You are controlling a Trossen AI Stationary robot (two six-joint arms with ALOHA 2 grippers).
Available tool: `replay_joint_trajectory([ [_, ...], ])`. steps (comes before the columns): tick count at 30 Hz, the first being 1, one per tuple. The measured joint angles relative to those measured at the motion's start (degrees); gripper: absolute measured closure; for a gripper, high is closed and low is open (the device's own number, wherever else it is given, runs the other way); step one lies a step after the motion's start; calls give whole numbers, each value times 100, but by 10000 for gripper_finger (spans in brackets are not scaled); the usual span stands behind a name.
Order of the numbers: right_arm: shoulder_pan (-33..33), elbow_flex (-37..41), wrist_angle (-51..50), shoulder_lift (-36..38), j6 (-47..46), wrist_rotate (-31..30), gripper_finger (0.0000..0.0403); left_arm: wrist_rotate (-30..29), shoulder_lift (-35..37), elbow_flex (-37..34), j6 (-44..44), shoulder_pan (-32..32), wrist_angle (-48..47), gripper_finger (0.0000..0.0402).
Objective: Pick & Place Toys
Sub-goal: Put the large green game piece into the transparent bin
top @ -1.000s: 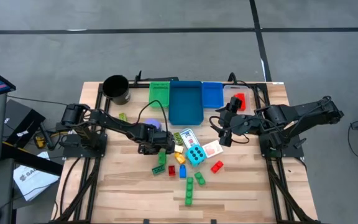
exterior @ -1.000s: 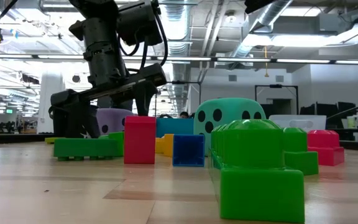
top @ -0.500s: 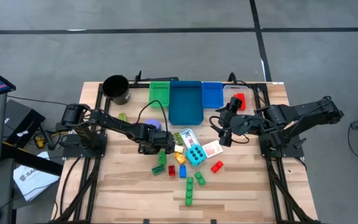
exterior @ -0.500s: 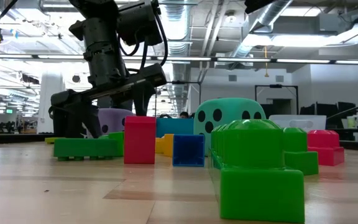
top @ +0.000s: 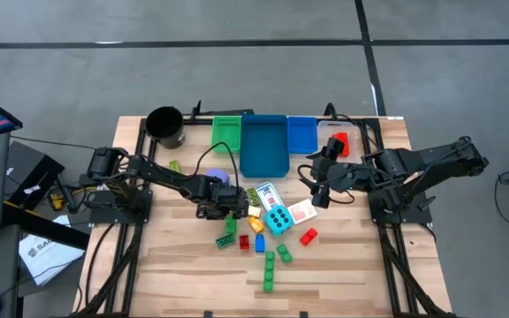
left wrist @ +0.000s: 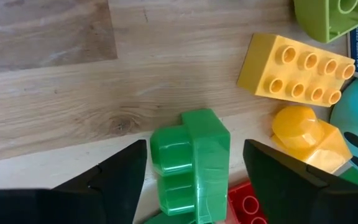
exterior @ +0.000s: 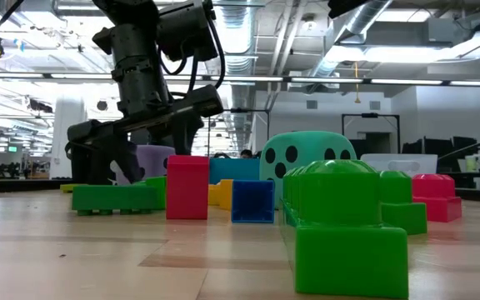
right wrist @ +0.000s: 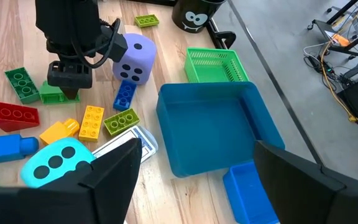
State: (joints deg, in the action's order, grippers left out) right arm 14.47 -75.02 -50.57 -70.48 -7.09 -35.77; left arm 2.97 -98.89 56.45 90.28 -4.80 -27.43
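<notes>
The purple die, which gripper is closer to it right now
Left. The left gripper is low over a green brick right beside the purple die, fingers open around the brick. The right gripper sits farther off, across the pile, near the cards.

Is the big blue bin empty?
Yes, empty: the big blue bin shows only its bare floor, with the toys out on the table.

Purple die [exterior: 158, 160] half behind left arm

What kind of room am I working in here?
Likely a robotics lab or workshop: exposed ceiling ducts, a bare concrete floor marked with dark lines, and a wooden table with two arms mounted on it.
</notes>
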Motion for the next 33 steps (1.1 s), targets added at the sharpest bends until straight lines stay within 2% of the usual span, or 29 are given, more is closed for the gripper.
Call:
replay_joint_trajectory([
  [11,-1,0,0,0,-2,0,97,5,0,0,0,0,1,206],
  [15,-1,0,0,0,-2,0,97,6,0,0,2,0,5,217],
  [26,1,0,0,0,-2,0,97,-19,0,0,2,0,3,188],
  [33,0,1,-4,0,-2,0,97,-25,0,0,-1,-84,46,183],
])
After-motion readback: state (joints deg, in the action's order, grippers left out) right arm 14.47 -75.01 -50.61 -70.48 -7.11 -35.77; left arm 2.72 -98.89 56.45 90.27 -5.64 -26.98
